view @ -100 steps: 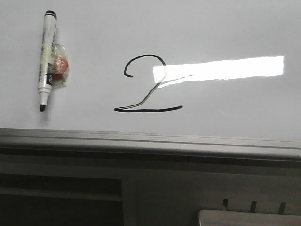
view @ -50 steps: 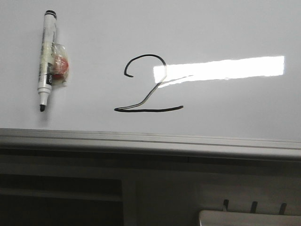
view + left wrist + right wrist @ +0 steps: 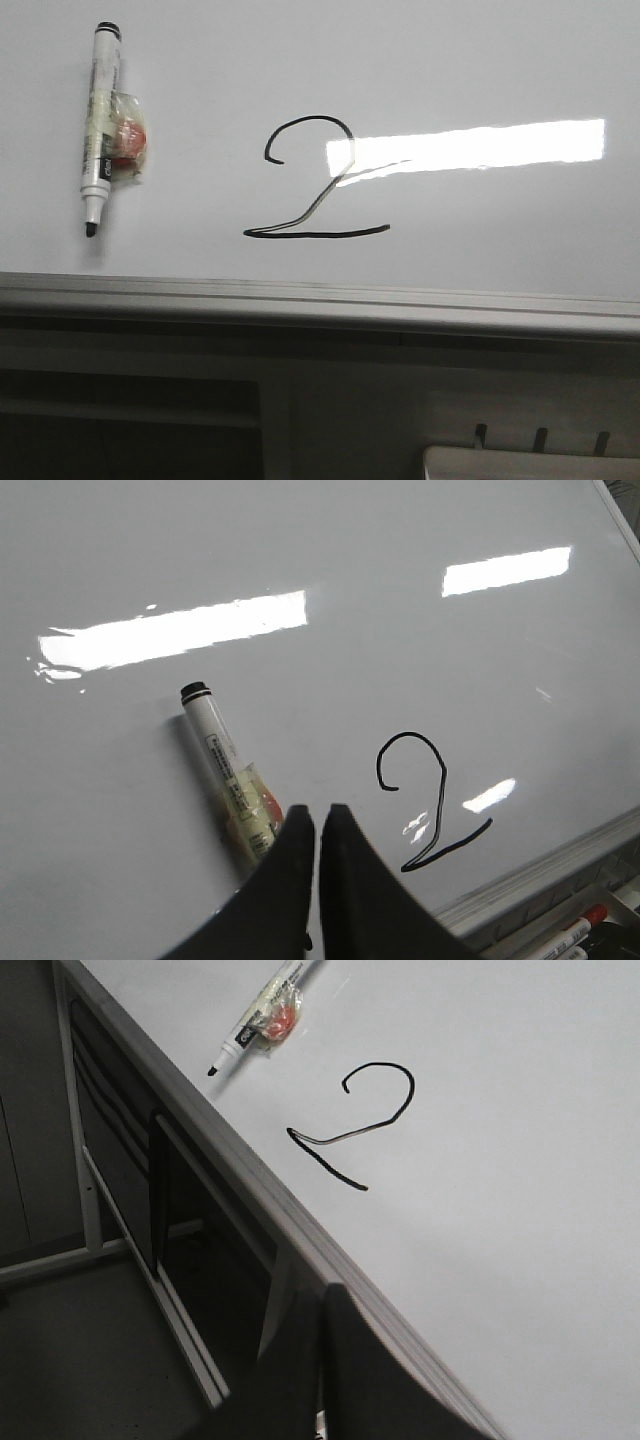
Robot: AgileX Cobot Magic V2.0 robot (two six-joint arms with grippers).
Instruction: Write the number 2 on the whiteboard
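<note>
Dark grey furniture [image 3: 130, 410] with a recessed shelf is seen below a grey metal edge strip [image 3: 320, 300]. A pale tray [image 3: 530, 462] with three dark pegs is seen at the lower right of the front view. In the right wrist view, a dark cabinet frame [image 3: 120, 1190] and a grey floor [image 3: 90, 1360] are shown beside the right gripper [image 3: 322, 1360]. Bright rectangular light reflections [image 3: 465, 146] are cast from overhead.

Front view: looks forward and down at the whiteboard [image 3: 450, 60], near edge strip across mid-frame. Left wrist view: close above the board, left hand [image 3: 316, 825] at lower centre. Right wrist view: oblique, from beyond the board's edge. All three share the number 2 [image 3: 312, 180] and marker [image 3: 101, 125].
</note>
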